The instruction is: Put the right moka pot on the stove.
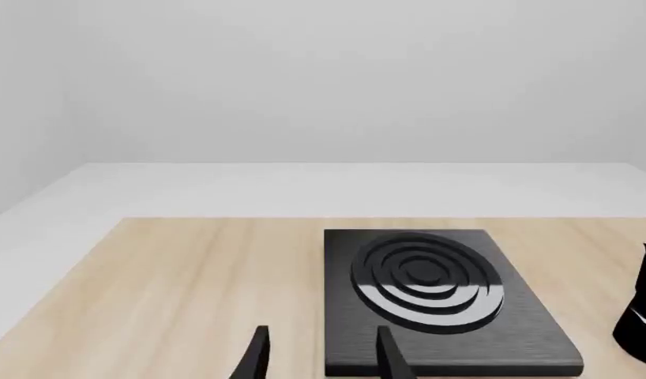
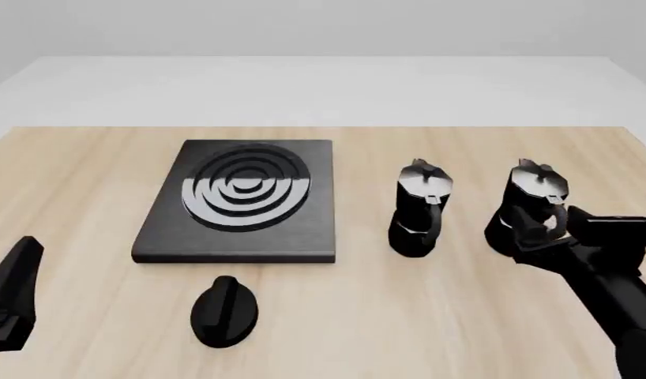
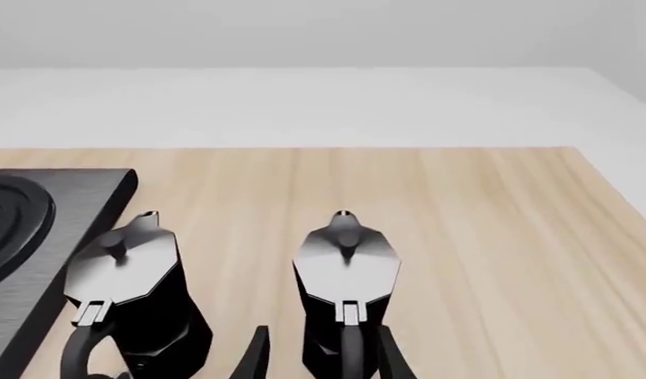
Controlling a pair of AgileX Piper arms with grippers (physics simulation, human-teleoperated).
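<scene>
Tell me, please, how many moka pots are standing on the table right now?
2. The left moka pot stands on the wood just right of the stove; the right moka pot stands further right, with the right gripper at its handle. None appears hidden.

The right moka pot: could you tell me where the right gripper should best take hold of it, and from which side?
Probably by the looped handle of the right moka pot, coming from the near side: it stands upright with the handle facing the right gripper, whose fingers already straddle it.
</scene>
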